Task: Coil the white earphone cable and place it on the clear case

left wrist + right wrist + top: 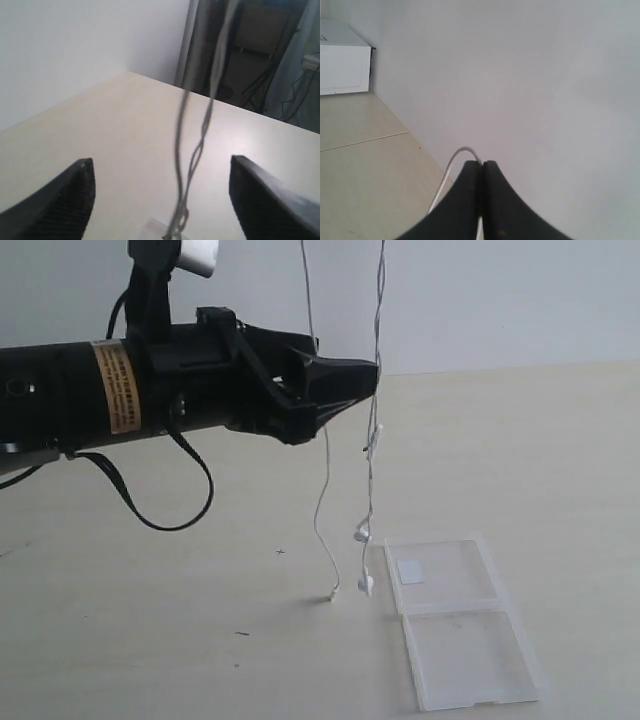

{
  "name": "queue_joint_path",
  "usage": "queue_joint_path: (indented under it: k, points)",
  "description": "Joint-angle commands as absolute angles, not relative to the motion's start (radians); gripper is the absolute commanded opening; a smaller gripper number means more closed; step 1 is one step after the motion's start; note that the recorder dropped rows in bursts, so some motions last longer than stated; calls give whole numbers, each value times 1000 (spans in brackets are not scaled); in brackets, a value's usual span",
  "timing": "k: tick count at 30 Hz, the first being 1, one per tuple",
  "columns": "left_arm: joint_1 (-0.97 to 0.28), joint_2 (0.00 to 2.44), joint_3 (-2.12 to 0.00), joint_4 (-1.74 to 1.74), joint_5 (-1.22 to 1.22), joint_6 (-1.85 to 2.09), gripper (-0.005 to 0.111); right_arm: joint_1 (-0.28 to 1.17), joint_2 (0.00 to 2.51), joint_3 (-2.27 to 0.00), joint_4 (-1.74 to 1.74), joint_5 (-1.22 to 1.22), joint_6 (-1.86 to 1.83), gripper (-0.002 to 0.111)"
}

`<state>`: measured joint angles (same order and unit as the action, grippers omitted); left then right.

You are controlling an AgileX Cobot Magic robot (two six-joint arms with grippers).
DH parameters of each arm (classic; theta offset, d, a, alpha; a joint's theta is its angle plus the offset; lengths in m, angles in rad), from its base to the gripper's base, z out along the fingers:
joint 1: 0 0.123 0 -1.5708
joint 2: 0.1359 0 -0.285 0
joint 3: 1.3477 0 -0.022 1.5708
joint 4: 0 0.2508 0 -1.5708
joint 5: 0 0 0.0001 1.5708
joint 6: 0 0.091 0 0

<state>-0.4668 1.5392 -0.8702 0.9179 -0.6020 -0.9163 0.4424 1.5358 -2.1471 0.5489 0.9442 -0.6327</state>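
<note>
Far left of the exterior view: black arm [60, 390], level above the pale table [120, 620], yellow label [118, 385] round its sleeve, loose black cord [190, 510] sagging in a loop beneath.

Next along, at the arm's tip: left gripper [368, 378], pointing rightward, high over the table. From its own wrist camera, jaws wide apart and clamped on nothing, ribbed fingers [65, 200] at either side. Blurred strands of the earphone cable [177, 150] hanging mid-gap, apart from both fingers in that view.

Just right of that: earphone cable [381, 300], thin and white, dropping from beyond the top edge in two strands, one behind the gripper, the other down past its tip. Plug [331, 593] at the end of the left strand, down at the table surface. A little further right, two earbuds, one [360, 533] hanging clear of the table, the other [366, 583] low, just beside the case's left edge; contact with the table impossible to tell. Whole cable hanging uncoiled, beside the case rather than on it.

Further right: clear case [470, 660], opened flat on the table, two halves end to end, small white sticker [411, 571] in the far half.

Right gripper [482, 164] seen only from its wrist camera: jaws pressed together, pinching the cable [449, 170], with a white loop arching out beside the tips. Pale wall [545, 75] behind, white box [342, 62] at the table's far end.
</note>
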Motion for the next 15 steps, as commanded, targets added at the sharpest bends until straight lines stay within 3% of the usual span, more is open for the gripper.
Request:
queue_joint_path:
  k: [1,15]
  points:
    - [-511,1544,-876,906,-593,-926,71,440,1533,-2156,541,940,-625,0]
    - [-522,1544,-909,746,-381,-888,71,440,1569,-2156,539,871,-515,0]
